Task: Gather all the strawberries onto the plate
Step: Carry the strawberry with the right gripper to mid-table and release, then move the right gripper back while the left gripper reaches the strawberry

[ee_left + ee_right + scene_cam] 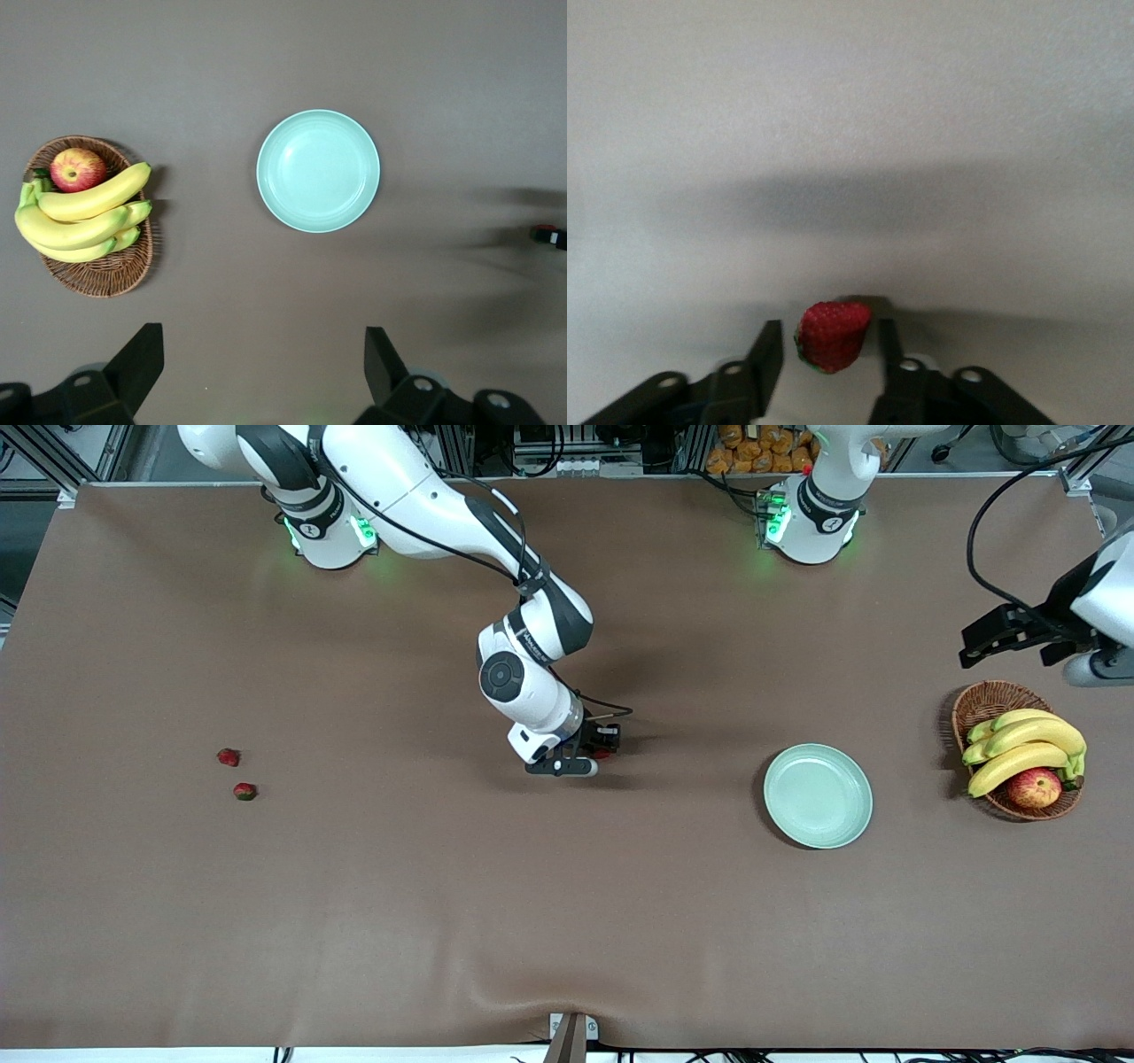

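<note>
Red strawberry [833,335] between parted right pincer [827,354] fingers

Front view: high, looks down across whole table [372,886] toward the arm bases. Left wrist view: high over the left arm's table end, facing down, shares plate [318,171] and basket [93,266] with front. Right wrist view: low, close to table.

- The right arm reached from the frame's upper left to mid-frame, its right gripper [592,755] low, jaws parted.
- The left arm was moving at the right edge, left gripper [1010,636] wide open.
</note>
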`<state>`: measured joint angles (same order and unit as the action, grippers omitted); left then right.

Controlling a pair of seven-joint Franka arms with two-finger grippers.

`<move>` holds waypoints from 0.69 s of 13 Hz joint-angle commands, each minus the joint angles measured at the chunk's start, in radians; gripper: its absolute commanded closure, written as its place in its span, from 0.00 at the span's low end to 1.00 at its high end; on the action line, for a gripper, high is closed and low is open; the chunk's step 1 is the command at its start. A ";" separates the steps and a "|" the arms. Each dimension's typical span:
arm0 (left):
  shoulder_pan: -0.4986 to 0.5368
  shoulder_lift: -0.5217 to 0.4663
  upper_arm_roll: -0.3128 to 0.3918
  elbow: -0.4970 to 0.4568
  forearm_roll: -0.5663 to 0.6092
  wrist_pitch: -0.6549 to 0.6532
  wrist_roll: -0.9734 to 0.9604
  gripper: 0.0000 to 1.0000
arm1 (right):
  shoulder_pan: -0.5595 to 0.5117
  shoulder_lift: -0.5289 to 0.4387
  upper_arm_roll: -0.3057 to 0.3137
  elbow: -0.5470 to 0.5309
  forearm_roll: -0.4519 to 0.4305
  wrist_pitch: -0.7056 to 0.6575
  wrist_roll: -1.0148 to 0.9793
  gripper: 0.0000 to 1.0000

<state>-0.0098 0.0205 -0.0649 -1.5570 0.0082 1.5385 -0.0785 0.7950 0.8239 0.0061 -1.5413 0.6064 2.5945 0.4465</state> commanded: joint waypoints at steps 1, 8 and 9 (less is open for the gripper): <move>-0.012 0.025 -0.006 0.006 -0.019 0.014 -0.010 0.00 | -0.011 -0.012 -0.011 0.029 0.021 -0.005 0.005 0.01; -0.052 0.097 -0.016 -0.018 -0.017 0.067 -0.017 0.00 | -0.278 -0.178 -0.011 0.007 -0.109 -0.307 -0.005 0.00; -0.052 0.102 -0.019 -0.049 -0.017 0.106 -0.017 0.00 | -0.322 -0.213 -0.011 0.003 -0.157 -0.365 -0.006 0.00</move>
<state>-0.0563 0.1097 -0.0807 -1.5675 0.0082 1.5930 -0.0811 0.5555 0.6916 -0.0247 -1.5046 0.5197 2.3229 0.4434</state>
